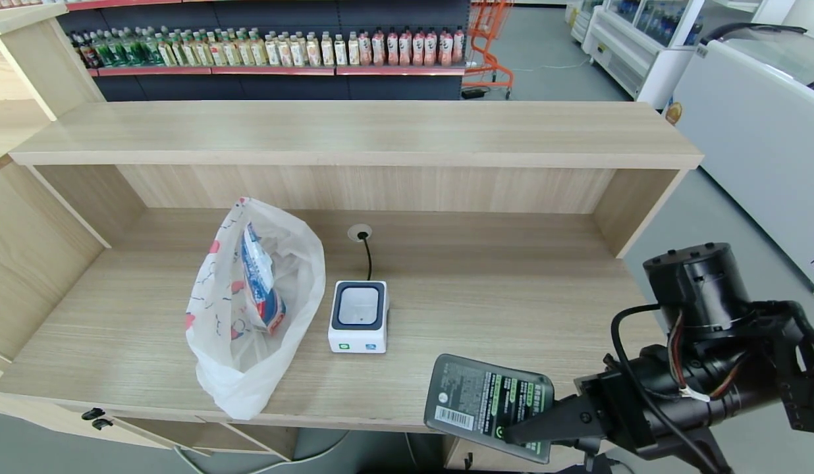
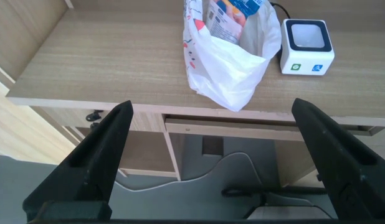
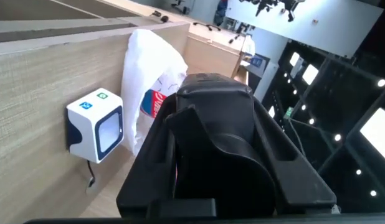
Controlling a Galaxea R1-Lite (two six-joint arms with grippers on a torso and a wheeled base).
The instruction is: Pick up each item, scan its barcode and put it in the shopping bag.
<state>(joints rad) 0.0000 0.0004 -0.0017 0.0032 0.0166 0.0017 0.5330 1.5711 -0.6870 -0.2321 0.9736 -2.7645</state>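
Note:
My right gripper is shut on a dark grey pouch whose barcode label faces up, held just off the counter's front edge, to the right of the scanner. The same pouch looms dark and close in the right wrist view. The white scanner stands mid-counter with its window up. Left of it slumps the white plastic shopping bag, mouth open, with a blue, red and white package inside. My left gripper hangs open and empty higher than the counter's front edge, in front of the bag.
The wooden counter has side walls and a raised ledge at the back. A black cable runs from the scanner to a grommet. A drawer front sits under the counter edge. Bare counter lies right of the scanner.

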